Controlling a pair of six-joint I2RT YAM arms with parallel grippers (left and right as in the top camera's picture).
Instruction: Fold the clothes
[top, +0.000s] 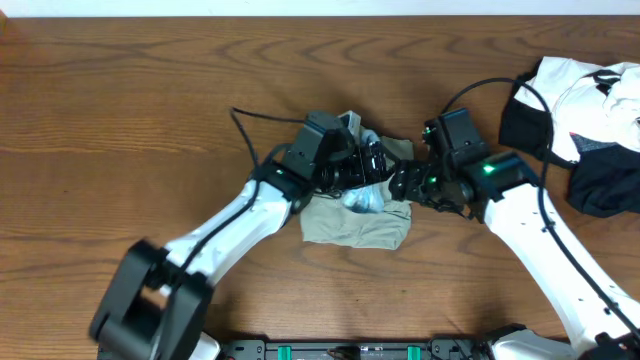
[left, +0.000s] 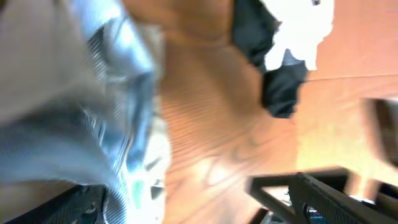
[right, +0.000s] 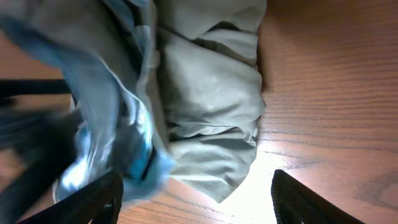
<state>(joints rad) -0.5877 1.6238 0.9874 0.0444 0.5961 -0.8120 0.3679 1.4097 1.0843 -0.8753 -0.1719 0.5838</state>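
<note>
Likely a lab; two robot arms (top: 240, 225) mounted at a wood-grain table (top: 120, 120).

The wooden table (top: 120, 120) is carrying a khaki garment (top: 355, 228), possibly shorts, lying rumpled at centre, and a black-and-white clothes heap (top: 585, 110) sitting at two o'clock.

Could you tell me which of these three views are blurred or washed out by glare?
Overhead: sharp and evenly lit, only the near part of the left arm smeared. Left wrist: heavily motion-blurred, the heap of black and white garments blown out in its white part. Right wrist: the khaki garment crisp at centre, smeared blue-grey at left, with bright glare on the table.
</note>
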